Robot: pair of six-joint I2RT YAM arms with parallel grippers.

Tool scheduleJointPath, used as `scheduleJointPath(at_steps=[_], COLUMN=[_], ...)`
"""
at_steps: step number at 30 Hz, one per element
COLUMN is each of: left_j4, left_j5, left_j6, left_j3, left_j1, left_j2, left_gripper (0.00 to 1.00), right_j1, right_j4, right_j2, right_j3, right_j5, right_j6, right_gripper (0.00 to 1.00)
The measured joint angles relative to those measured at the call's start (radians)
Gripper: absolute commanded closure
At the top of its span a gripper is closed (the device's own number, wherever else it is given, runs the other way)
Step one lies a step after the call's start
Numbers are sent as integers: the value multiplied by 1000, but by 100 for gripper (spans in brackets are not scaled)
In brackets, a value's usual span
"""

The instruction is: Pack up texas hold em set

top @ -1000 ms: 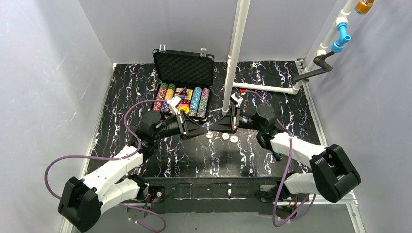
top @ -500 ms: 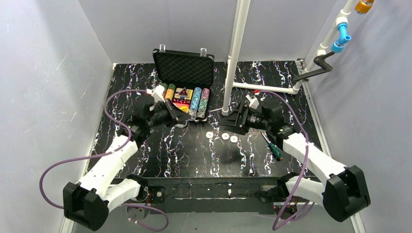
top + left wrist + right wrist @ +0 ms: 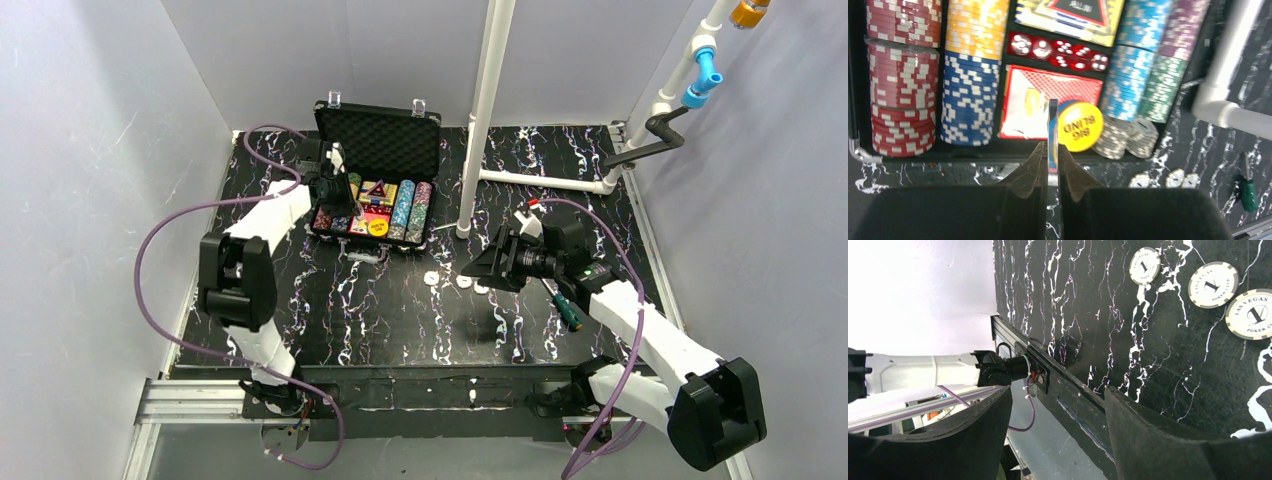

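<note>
The black foam-lined case (image 3: 379, 141) lies open at the back of the table, with rows of poker chips (image 3: 968, 105), a red card deck (image 3: 1034, 90), red dice (image 3: 1063, 50), a red triangle (image 3: 377, 188) and a yellow disc (image 3: 1079, 126) inside. My left gripper (image 3: 327, 192) hangs over the case's left side. It is shut on a thin blue disc (image 3: 1053, 120) seen edge-on. My right gripper (image 3: 476, 267) is open and empty to the right of three white chips (image 3: 464, 282) lying on the table.
A green-handled screwdriver (image 3: 563, 306) lies on the table under the right arm. A white upright pipe (image 3: 484, 110) stands right of the case, with a horizontal pipe (image 3: 545, 183) behind. Walls close in the table on three sides.
The grippers were together at the table's middle. My left arm has swung back to the case with the disc; my right gripper has opened and drawn back to the right.
</note>
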Motion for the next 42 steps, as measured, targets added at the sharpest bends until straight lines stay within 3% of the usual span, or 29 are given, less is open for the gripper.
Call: scheduleJointPath(at_steps=[6, 15, 17, 21, 35, 42], left_j4=[-10, 51, 61, 73, 16, -35], left_j5=[36, 130, 143, 165, 113, 74], left_j6=[13, -106, -126, -159, -167, -133], left_j3=[42, 42, 42, 42, 34, -22], left_j1=[50, 74, 75, 83, 95, 95], left_j2=[150, 183, 199, 216, 200, 29], left_gripper=[100, 99, 93, 72, 55, 45], right_j1=[-13, -18, -18, -18, -18, -6], right_j4=[-18, -22, -23, -24, -25, -153], right_j2=[-6, 5, 10, 11, 22, 67], right_j3=[-5, -5, -5, -5, -5, 48], right_j5=[-3, -18, -20, -23, -27, 45], right_j6=[-12, -17, -19, -29, -42, -160], right_gripper=[26, 27, 27, 27, 27, 25])
